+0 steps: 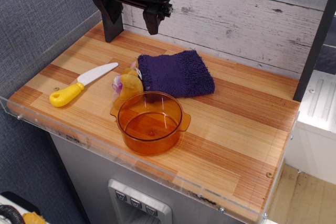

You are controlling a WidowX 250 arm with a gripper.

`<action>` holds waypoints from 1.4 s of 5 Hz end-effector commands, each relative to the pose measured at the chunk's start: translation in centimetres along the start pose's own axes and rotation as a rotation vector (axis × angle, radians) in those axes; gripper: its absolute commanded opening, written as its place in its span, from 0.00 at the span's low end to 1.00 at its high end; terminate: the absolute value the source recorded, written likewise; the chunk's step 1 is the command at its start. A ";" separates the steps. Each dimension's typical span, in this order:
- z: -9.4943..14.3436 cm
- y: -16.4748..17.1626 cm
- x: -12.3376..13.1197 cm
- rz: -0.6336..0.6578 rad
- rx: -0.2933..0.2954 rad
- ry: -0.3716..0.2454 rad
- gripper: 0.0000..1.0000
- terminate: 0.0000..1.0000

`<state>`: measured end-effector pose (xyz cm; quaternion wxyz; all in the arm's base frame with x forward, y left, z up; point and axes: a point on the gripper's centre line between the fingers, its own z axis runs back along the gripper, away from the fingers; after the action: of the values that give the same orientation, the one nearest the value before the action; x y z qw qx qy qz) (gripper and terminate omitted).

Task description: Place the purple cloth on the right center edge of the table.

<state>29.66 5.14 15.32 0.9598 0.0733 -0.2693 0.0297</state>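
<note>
Three neighbours: plush toy (127, 84) touching purple cloth (176, 73) | orange pot (150, 122) | knife (82, 84)

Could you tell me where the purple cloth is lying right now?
The purple cloth lies flat near the table's back centre, behind the orange pot, beside the plush toy.

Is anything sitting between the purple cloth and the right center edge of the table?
Nothing visible. The purple cloth lies mid-table; the wood from it toward the table's right edge is bare. The orange pot, plush toy and knife sit nearer or left.
</note>
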 end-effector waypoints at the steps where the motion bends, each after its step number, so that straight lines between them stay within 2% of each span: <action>1: 0.0 0.0 0.0 0.000 0.000 0.000 1.00 0.00; 2: 0.8 1.2 2.4 0.047 0.003 0.045 1.00 0.00; 3: 0.9 2.4 3.8 0.084 -0.007 0.075 1.00 0.00; 4: 0.5 3.4 6.3 0.097 -0.014 0.103 1.00 0.00; 5: -1.6 3.5 6.2 0.082 -0.003 0.159 1.00 0.00; 6: -3.3 3.1 6.2 0.062 0.015 0.175 1.00 0.00; 7: -3.9 2.5 5.7 0.033 0.023 0.184 1.00 0.00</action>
<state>36.19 7.92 14.14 0.9824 0.0715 -0.1641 0.0540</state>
